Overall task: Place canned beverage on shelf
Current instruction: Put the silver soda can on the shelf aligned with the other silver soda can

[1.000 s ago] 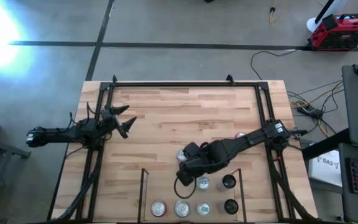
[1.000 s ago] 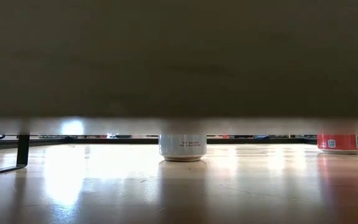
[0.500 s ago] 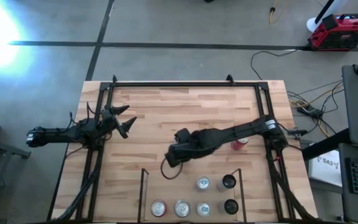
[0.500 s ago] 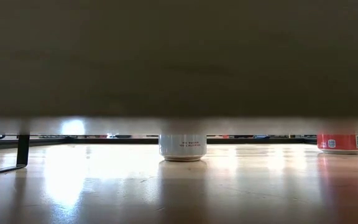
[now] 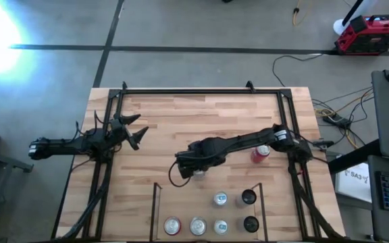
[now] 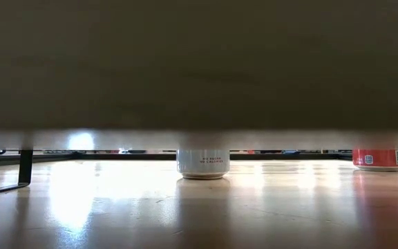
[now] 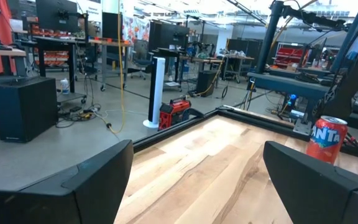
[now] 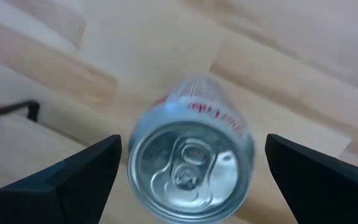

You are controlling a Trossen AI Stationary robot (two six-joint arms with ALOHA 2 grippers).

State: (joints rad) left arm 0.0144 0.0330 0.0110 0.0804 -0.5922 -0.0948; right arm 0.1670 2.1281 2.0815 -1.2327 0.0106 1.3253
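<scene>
A white can with red lettering point(image 8: 190, 163) stands upright on the table near its middle; the low view shows its base point(image 6: 203, 164). My right gripper point(image 8: 192, 177) hangs above it, pointing steeply down and open, one finger on either side of the can's top and apart from it. In the high view this gripper point(image 5: 186, 169) covers most of the can. A red can point(image 5: 258, 154) stands upright to the right. The shelf point(image 5: 155, 208) at the near edge holds several upright cans. At the table's left edge my left gripper point(image 5: 134, 132) waits level and open.
A large black metal frame point(image 5: 201, 90) runs around the tabletop. The red can also shows in the left wrist view point(image 7: 325, 138) and the low view point(image 6: 378, 159). Bare wood lies between the left arm and the white can.
My right gripper has swung away from the shelf, toward the table's left and far edge, and has sunk over the white can. It has stayed open. The cans have kept still.
</scene>
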